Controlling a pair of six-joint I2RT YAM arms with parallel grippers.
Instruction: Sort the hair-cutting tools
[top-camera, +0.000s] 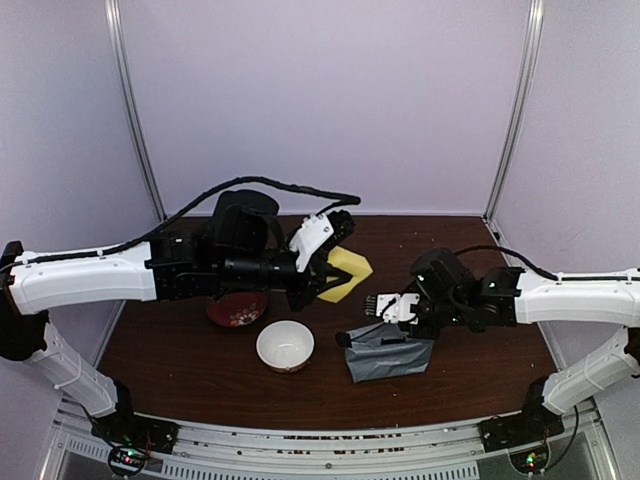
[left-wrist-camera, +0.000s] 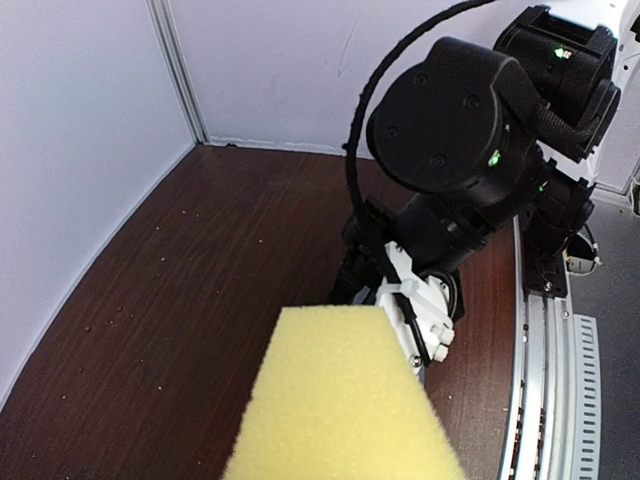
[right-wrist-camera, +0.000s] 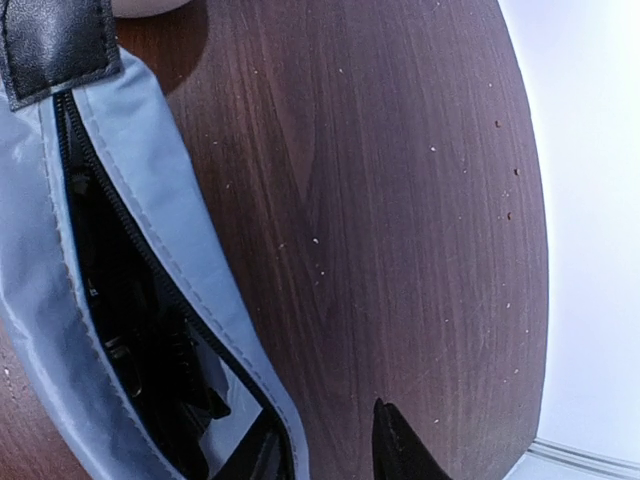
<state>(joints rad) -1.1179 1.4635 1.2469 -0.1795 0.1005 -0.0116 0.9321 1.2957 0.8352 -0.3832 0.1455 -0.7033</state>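
Hair-cutting tools (right-wrist-camera: 140, 345): we take these to be the dark shapes lying inside the unzipped grey pouch (top-camera: 392, 358). The right wrist view is too dim for us to tell scissors, comb and clipper apart or to count them. We see no loose tool elsewhere on the table (top-camera: 450, 250) from above, though the left arm covers part of it.

The pouch lies flat near the front right. The red patterned plate (top-camera: 240, 312) sits left of centre, half under the left arm, and the white bowl (top-camera: 285, 345) stands just in front of it. What either one contains we cannot confirm.

The yellow sponge (top-camera: 350, 268) is clear of the table in the left wrist view and hides the fingers. We judge that the left gripper (top-camera: 328, 282) is clamped on it.

The right gripper (right-wrist-camera: 330, 450) hangs at the pouch mouth. Its fingers are apart, the pouch lip and bare wood show between them, and it holds nothing.

Our assessment is that the sorting is well advanced, but not complete. What remains is putting the sponge into the pouch and possibly closing the zip.
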